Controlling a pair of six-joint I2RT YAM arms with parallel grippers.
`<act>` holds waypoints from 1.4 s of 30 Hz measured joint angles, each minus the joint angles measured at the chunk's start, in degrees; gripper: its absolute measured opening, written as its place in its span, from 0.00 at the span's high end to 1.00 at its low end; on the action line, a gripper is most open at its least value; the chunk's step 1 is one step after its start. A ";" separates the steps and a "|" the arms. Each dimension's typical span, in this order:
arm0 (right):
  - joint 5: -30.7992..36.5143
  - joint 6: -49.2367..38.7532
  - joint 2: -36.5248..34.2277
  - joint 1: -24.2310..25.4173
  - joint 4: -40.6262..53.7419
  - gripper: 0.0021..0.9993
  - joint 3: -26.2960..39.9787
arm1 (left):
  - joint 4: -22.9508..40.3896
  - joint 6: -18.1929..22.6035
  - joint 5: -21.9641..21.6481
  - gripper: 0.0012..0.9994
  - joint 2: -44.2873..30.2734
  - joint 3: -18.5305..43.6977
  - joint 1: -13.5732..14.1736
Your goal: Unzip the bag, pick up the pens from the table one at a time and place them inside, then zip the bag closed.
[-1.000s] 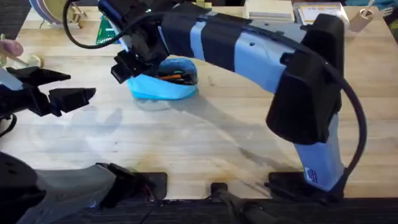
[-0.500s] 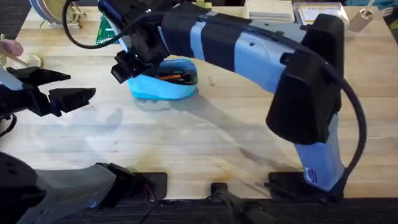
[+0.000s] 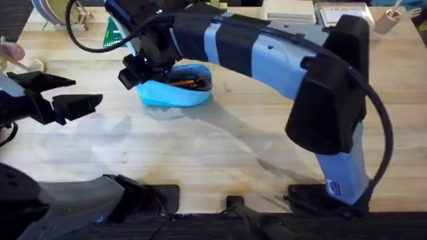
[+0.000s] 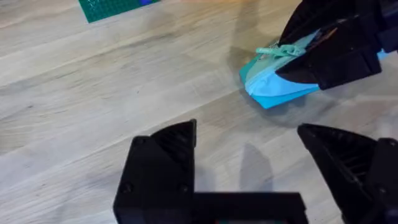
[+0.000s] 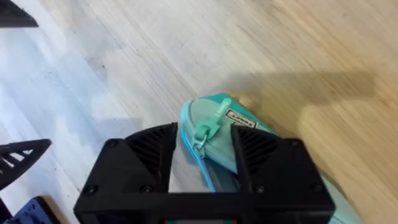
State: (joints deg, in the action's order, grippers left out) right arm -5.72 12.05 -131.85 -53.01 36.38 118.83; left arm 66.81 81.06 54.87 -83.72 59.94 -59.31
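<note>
Overhead: right arm reaches across to upper left of centre; right gripper (image 3: 137, 69) at left end of bag (image 3: 175, 85), position almost unchanged from half a second ago. Bag on desk (image 3: 220, 147), open top, pens (image 3: 187, 82) inside, one orange. Left gripper (image 3: 67, 93) at left edge, fingers apart, unmoved.

Left wrist: own fingers (image 4: 163, 163) wide apart, nothing between. Bag (image 4: 273, 87) in upper right, other gripper over it.

Right wrist: fingers (image 5: 144, 152) either side of zipper pull (image 5: 208, 127) at bag end (image 5: 217, 146), slightly apart, not clamped.
</note>
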 joint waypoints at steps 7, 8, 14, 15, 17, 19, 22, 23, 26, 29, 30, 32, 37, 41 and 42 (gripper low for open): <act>-0.36 -0.01 0.00 0.00 -0.02 0.54 0.00 | 0.00 0.00 0.00 0.01 -0.01 0.00 0.00; -0.36 -0.01 0.00 0.00 -0.02 0.56 0.00 | 0.00 0.00 0.00 0.01 0.00 0.00 0.00; -0.58 -0.01 0.00 0.00 -0.42 0.61 0.00 | 0.00 0.00 0.00 0.01 0.00 0.00 0.00; -0.60 -0.01 0.00 0.00 -0.46 0.61 0.00 | 0.00 0.00 0.00 0.01 0.00 0.00 0.00; -0.80 -0.01 0.00 0.00 -0.65 0.61 0.00 | 0.00 0.00 0.00 0.01 0.00 0.00 0.00; -1.36 -0.01 0.00 0.00 -1.00 0.61 0.00 | 0.00 0.00 0.00 0.01 0.00 0.00 0.00; -2.45 0.02 0.00 0.00 -1.60 0.63 0.00 | 0.00 0.00 0.00 0.01 0.00 0.00 0.00; -2.73 0.01 0.00 0.00 -1.70 0.65 0.00 | 0.00 0.00 0.00 0.01 0.00 0.00 0.00; -3.10 -0.01 0.00 0.00 -1.68 0.72 0.00 | 0.00 0.00 0.00 0.01 0.00 0.00 0.00; -3.16 0.01 0.00 0.00 -1.68 0.74 0.00 | 0.00 0.00 0.00 0.01 0.00 0.00 0.00; -3.16 0.00 0.00 0.00 -1.68 0.75 0.00 | 0.00 0.00 0.00 0.01 -0.01 0.00 0.00; -3.18 -0.01 0.00 0.00 -1.68 0.76 0.00 | 0.00 0.00 0.00 0.01 0.00 0.00 0.00; -3.18 -0.30 0.00 0.02 -1.68 0.84 0.00 | 0.00 0.00 0.00 0.01 0.00 0.00 0.00; -3.18 -0.32 0.00 0.04 -1.68 0.87 0.00 | 0.00 0.00 0.00 0.01 -0.02 0.00 0.00; -3.18 -0.32 0.00 0.04 -1.68 0.88 0.00 | 0.00 0.00 0.00 0.01 0.00 0.00 0.00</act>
State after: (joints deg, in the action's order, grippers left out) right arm -8.91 11.73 -131.85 -52.97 34.70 118.83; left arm 66.81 81.06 54.87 -83.72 59.94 -59.31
